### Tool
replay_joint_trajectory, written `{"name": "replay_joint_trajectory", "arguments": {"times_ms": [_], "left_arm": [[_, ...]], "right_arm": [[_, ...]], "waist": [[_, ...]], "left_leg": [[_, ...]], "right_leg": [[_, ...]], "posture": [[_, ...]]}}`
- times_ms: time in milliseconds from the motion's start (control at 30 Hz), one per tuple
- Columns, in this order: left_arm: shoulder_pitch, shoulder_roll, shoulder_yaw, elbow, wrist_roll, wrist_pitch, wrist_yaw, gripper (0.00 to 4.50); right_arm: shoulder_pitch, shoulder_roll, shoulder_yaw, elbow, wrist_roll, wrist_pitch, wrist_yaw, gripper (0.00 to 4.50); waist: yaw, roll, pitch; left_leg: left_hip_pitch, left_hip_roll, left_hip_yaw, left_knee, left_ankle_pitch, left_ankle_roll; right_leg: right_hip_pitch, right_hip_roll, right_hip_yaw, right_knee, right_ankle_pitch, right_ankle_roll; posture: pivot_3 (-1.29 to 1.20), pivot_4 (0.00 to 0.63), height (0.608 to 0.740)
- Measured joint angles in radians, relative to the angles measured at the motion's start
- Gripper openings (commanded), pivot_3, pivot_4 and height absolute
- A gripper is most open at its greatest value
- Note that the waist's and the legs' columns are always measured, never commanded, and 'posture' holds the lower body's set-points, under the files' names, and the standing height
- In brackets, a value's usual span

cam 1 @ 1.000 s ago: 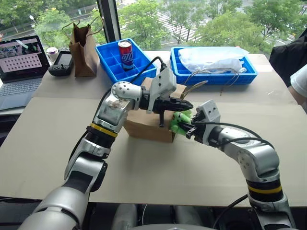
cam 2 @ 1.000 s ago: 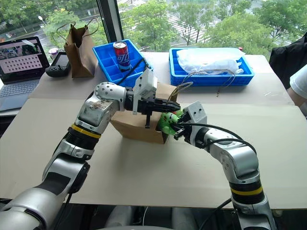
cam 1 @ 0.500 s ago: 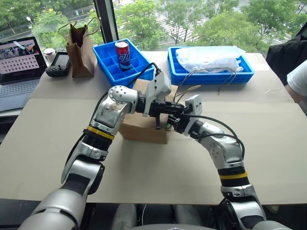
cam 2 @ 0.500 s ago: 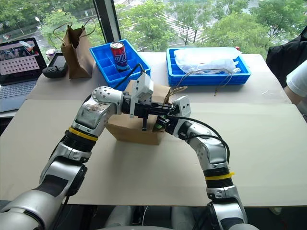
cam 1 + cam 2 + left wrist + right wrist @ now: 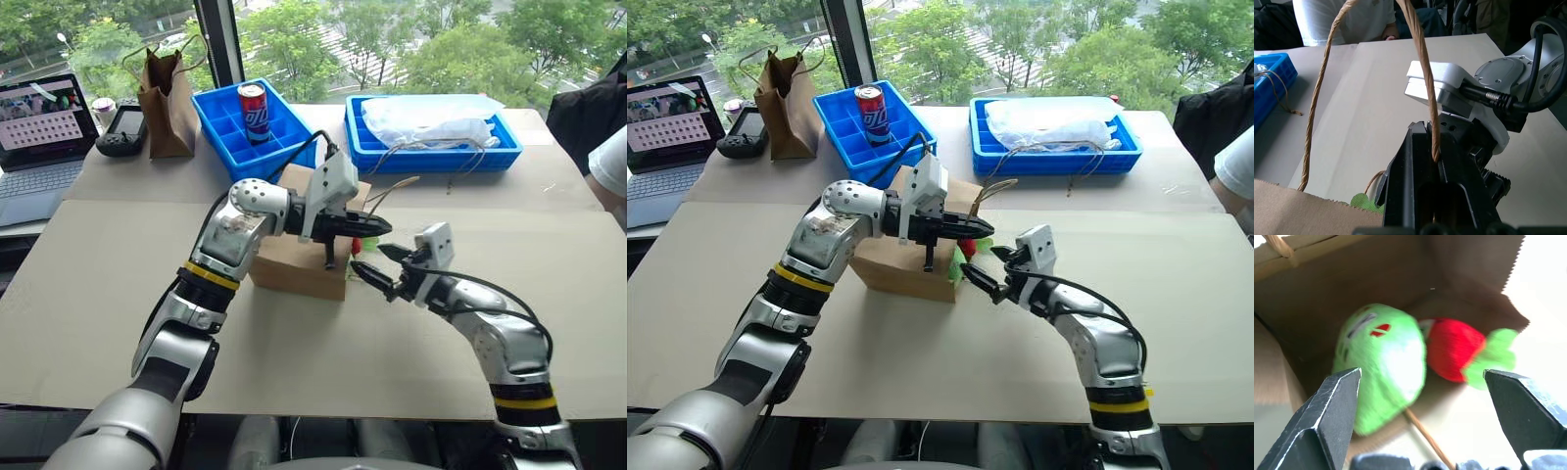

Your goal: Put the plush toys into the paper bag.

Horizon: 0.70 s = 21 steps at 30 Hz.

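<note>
Right gripper now withdrawn, spread, just outside paper bag with both plush toys.

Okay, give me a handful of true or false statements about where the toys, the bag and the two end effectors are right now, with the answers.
1. The green plush toy lies inside the mouth of the paper bag. True.
2. The red chili plush toy sits in the blue compartment tray. False: it lies in the bag beside the green one; the tray holds a soda can.
3. The left end effector is shut on the bag's cord handle. True.
4. The right end effector is clamped on the green toy. False: its jaws stand open, holding nothing.
5. The bag stands upright. False: it lies on its side.
</note>
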Motion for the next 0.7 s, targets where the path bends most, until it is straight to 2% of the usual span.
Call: {"name": "replay_joint_trajectory", "arguments": {"times_ms": [167,333,433,533,700], "left_arm": [[0.0,-0.004,-0.003,0.002,0.002,-0.006,-0.002,0.0],[0.0,-0.006,-0.01,0.001,0.003,-0.007,-0.011,0.0],[0.001,-0.007,-0.013,0.001,0.003,-0.007,-0.016,0.0],[0.001,-0.005,-0.014,0.001,0.004,-0.008,-0.019,0.0],[-0.001,0.003,-0.013,0.002,0.004,-0.007,-0.017,0.0]], "right_arm": [[0.134,-0.105,-0.058,-0.13,0.007,0.065,-0.009,4.45],[0.144,-0.236,0.054,-0.144,-0.144,0.028,-0.012,4.45],[0.048,-0.281,0.194,-0.067,-0.319,-0.08,-0.038,4.45],[-0.037,-0.28,0.292,0.016,-0.463,-0.187,-0.067,4.45],[-0.098,-0.239,0.392,0.116,-0.603,-0.312,-0.094,4.45]], "waist": [[-0.004,0.0,0.0],[-0.01,-0.001,0.0],[-0.013,-0.001,0.0],[-0.01,-0.001,0.0],[-0.007,-0.001,0.0]], "left_leg": [[0.001,-0.001,0.0,0.0,0.0,0.0],[0.002,-0.001,0.001,0.001,0.001,0.001],[0.003,-0.001,0.003,0.001,0.002,0.001],[0.002,-0.001,0.004,0.0,0.002,0.001],[0.0,-0.001,0.007,0.0,0.002,0.001]], "right_leg": [[0.0,0.001,0.002,-0.003,0.0,0.0],[0.0,0.001,0.003,-0.002,0.0,0.0],[-0.002,0.002,0.007,-0.001,0.0,0.0],[-0.004,0.002,0.008,0.0,0.0,0.0],[-0.006,0.002,0.011,0.0,0.0,0.0]], "posture": [[0.0,0.15,0.724],[0.0,0.15,0.724],[0.0,0.15,0.724],[0.0,0.15,0.724],[0.0,0.15,0.724]]}}
